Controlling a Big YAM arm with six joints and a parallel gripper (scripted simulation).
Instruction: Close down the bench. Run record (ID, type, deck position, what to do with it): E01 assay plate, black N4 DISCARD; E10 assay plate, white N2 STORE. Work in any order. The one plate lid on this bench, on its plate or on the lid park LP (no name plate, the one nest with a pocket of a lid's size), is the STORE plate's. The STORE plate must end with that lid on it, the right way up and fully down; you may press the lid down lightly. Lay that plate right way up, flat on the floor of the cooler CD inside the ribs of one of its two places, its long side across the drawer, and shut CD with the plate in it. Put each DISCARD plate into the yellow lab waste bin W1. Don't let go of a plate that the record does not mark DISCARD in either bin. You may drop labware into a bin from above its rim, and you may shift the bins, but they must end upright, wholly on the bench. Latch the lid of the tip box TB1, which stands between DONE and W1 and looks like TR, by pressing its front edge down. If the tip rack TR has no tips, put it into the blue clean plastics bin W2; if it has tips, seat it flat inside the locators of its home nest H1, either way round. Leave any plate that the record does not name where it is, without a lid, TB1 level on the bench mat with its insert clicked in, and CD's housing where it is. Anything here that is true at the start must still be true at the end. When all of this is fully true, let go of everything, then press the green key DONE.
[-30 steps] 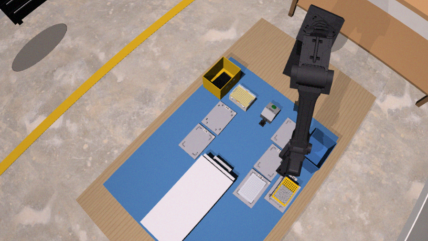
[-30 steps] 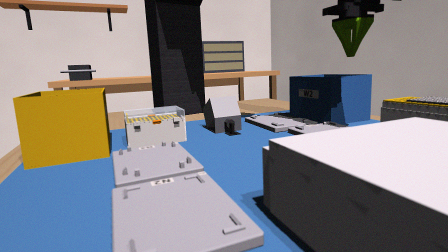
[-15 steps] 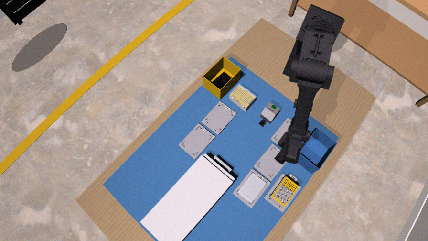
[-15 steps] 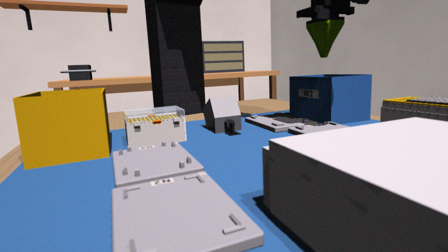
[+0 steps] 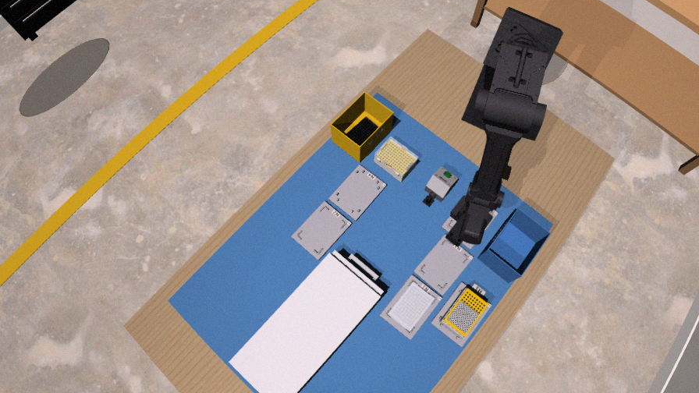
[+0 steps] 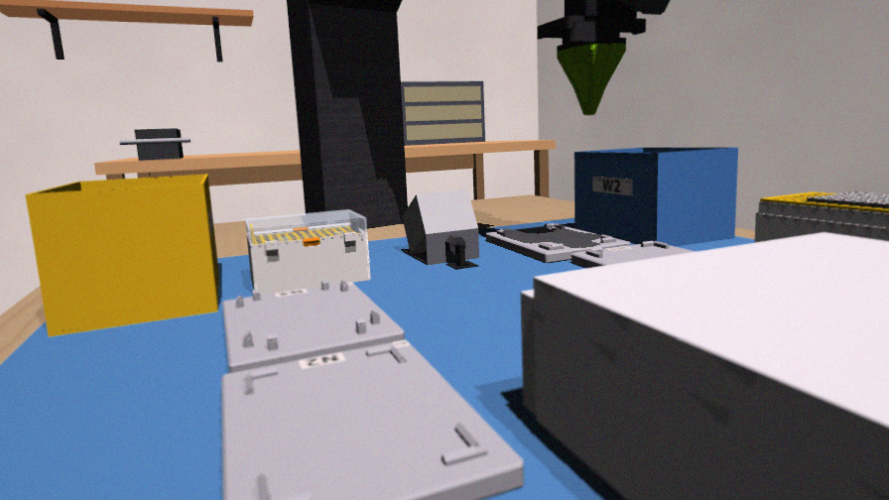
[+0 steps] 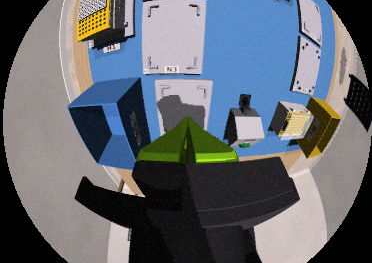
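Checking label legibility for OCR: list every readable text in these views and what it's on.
"W2": grey name plate on the blue bin.
"N2": white tag, seen upside down, on the near grey nest.
The tag on the nest behind it is too blurred to read.
Nest tags in the top view and the wrist view are too small to read.
The green key's housing and the yellow bin show no text.
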